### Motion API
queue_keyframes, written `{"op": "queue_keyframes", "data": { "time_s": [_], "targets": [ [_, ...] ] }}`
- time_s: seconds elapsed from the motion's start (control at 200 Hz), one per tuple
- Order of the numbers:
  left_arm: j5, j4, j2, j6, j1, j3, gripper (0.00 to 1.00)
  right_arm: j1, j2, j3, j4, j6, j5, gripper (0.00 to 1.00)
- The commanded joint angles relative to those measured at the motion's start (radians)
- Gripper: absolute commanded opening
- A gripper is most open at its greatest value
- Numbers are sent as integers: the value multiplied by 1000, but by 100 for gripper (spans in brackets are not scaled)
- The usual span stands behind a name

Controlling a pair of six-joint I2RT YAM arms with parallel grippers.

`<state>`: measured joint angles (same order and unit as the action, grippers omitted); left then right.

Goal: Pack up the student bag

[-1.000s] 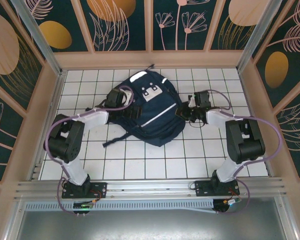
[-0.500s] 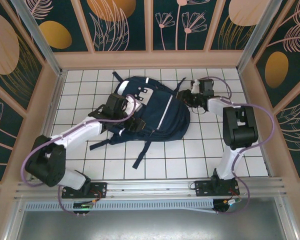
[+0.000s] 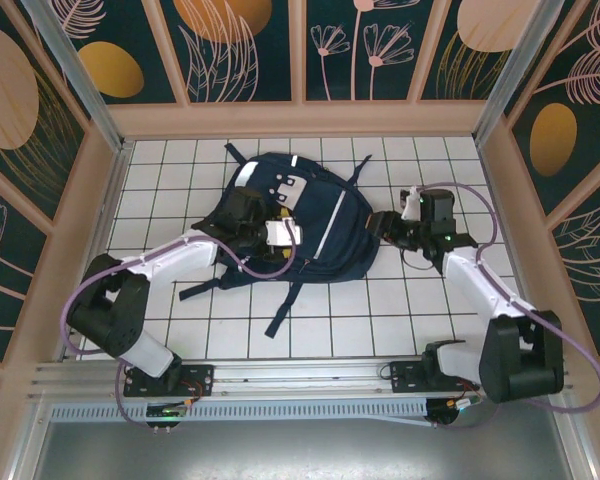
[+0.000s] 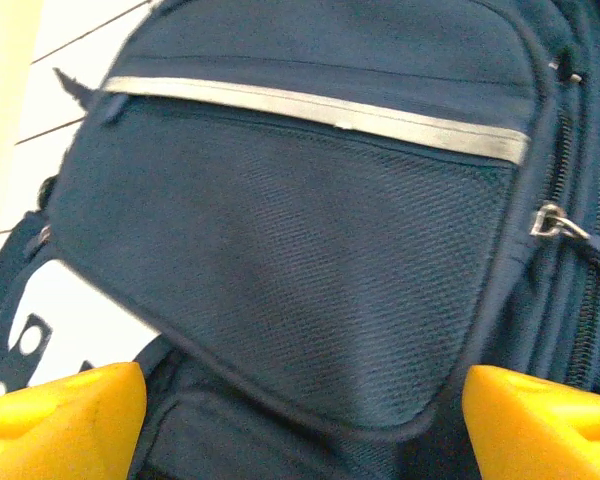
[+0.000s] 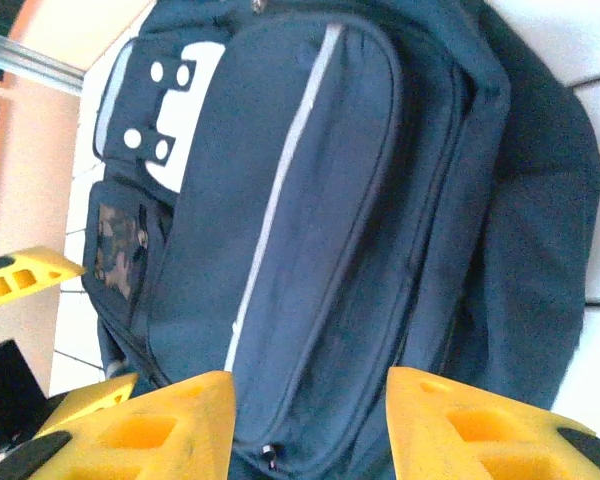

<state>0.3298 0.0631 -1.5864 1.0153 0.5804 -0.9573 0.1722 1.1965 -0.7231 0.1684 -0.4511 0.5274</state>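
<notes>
Squarely above the middle of the top view lies the one student bag (image 3: pixel 315 215), front side up on the white gridded table (image 3: pixel 400 320). Two arms reach to it from the lower corners. The left gripper (image 3: pixel 270 232) sits over the bag's left half, just below the white patch (image 3: pixel 292 187). In its wrist view its two yellow fingers (image 4: pixel 60 420) stand at the lower left and lower right corners of the frame, spread wide and holding nothing. Between them shows the front pocket (image 4: pixel 300 280) with its single grey reflective stripe (image 4: pixel 320 108). One metal zipper pull (image 4: pixel 555 222) shows near the right edge.

The right gripper (image 3: pixel 382 226) is at the bag's right rim. Its two fingers are likewise apart at the bottom of its wrist view, gripping nothing, with the bag just beyond them. That view shows four white dots on dark tabs at the patch and one pale stripe down the pocket. Two dark straps (image 3: pixel 285 310) trail from the bag toward the lower left of the top view.
</notes>
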Motion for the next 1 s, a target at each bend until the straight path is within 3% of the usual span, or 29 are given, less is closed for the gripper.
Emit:
{"op": "queue_keyframes", "data": {
  "time_s": [0.0,0.12,0.24,0.46,0.611,0.771,0.811,0.866,0.991],
  "targets": [
    [-32,51,-47,132,31,-60,81,34,-71,29,33,-18,-30,44],
    [-124,70,-117,93,66,-111,78,94,-81,40,18,-37,-52,44],
    [-194,107,-182,160,104,-121,77,167,-59,48,-16,-65,-54,44],
    [-103,89,-133,157,105,-71,83,177,-48,64,-24,-104,-55,44],
    [-114,164,-183,136,105,-123,80,178,-47,64,-21,-107,-62,44],
    [-114,72,-252,33,105,-136,71,210,-43,77,-54,-168,-84,43],
    [-87,74,-267,15,105,-144,62,224,-40,81,-63,-195,-87,43],
    [-52,95,-282,-19,105,-168,41,248,-30,78,-63,-226,-99,43],
    [41,147,-271,-62,104,-205,12,319,2,62,-43,-245,-154,43]
  ]
}}
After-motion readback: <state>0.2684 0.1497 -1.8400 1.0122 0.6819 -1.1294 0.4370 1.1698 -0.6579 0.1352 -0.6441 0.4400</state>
